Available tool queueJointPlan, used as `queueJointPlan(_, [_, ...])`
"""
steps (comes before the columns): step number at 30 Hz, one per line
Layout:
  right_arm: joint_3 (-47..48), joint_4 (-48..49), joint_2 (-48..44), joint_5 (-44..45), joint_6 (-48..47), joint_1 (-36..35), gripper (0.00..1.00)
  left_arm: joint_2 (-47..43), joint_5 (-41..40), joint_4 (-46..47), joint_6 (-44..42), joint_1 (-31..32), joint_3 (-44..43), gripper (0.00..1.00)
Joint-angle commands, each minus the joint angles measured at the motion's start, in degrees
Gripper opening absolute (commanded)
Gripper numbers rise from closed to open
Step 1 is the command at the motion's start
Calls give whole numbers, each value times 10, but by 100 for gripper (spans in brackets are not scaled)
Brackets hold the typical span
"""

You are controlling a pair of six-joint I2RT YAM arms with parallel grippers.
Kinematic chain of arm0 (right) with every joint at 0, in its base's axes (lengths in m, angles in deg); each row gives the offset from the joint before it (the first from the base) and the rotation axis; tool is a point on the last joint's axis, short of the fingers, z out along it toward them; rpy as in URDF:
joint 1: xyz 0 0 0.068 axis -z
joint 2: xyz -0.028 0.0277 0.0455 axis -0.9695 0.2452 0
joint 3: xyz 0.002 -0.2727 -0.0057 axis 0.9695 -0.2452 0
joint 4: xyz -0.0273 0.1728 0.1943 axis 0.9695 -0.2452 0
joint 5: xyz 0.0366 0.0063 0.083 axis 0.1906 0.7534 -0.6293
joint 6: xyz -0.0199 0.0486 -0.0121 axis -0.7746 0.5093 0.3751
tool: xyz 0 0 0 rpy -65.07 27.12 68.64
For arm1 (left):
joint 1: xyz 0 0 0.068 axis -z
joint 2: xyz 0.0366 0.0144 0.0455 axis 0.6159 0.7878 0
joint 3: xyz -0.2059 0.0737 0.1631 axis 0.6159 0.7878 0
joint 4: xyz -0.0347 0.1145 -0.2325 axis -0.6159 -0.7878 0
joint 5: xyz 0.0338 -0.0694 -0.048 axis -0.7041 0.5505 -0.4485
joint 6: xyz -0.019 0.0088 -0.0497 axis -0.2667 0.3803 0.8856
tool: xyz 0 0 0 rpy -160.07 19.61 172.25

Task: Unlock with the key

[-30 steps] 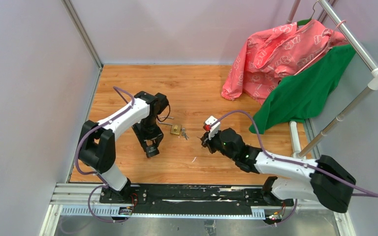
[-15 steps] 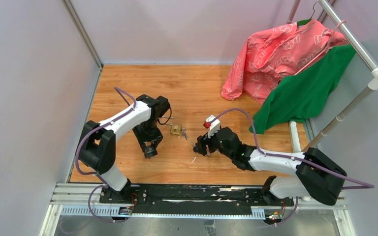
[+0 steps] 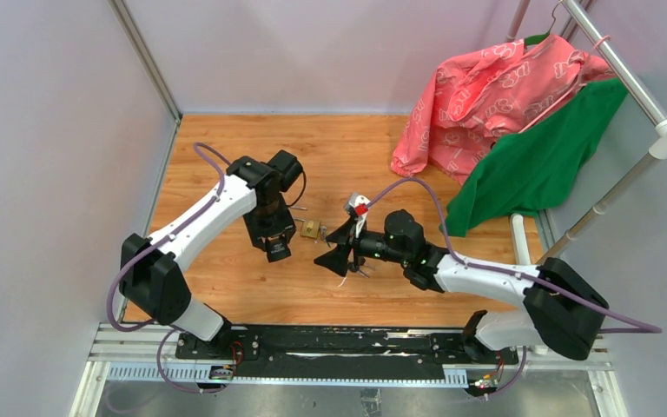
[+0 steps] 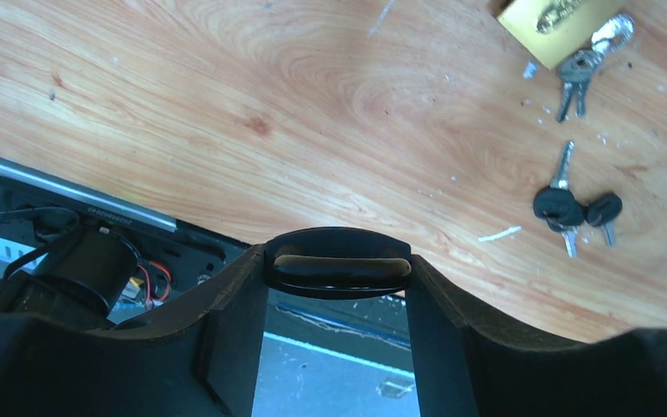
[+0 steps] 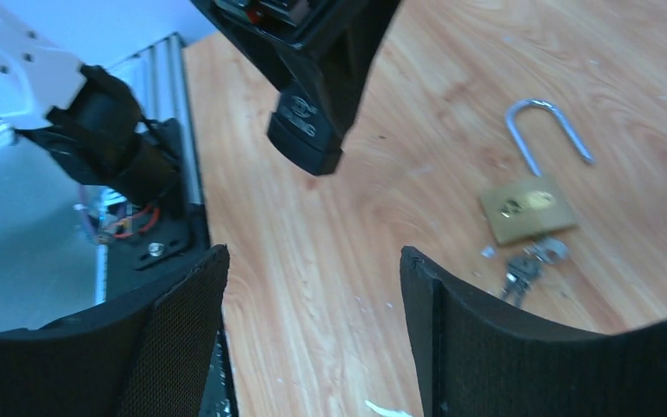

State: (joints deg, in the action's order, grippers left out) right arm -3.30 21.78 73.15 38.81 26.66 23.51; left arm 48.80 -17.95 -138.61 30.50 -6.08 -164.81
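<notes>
On the wooden counter (image 3: 226,278), the square brass padlock (image 5: 525,213) lies near the black-headed steel keys (image 4: 558,207). The left fingers (image 4: 234,347) hold a black object and the right fingers (image 5: 182,330) stand released, empty. In my judgement the right ones should grasp that black object.

A wooden table (image 3: 217,148) is walled in grey at nine and twelve o'clock. At one o'clock a pink cloth (image 3: 495,95) slumps onto its far corner, touching a green cloth (image 3: 538,161) just below it at two o'clock, and both hang from a metal rack (image 3: 625,74) that runs along the right side. A white pipe (image 3: 519,239) lies at four o'clock under the green hem, and a small white scrap (image 4: 498,234) rests on the wood, at four o'clock in the left wrist view.
</notes>
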Motion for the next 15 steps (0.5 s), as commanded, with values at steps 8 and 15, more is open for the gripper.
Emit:
queueJointPlan(8, [51,302,179,-183,201,30,73,-51,58,-13,-44,15,-38,0])
queueJointPlan(15, [97,407,285,-184,311,29,72,-64,69,-12,-60,16,-40,0])
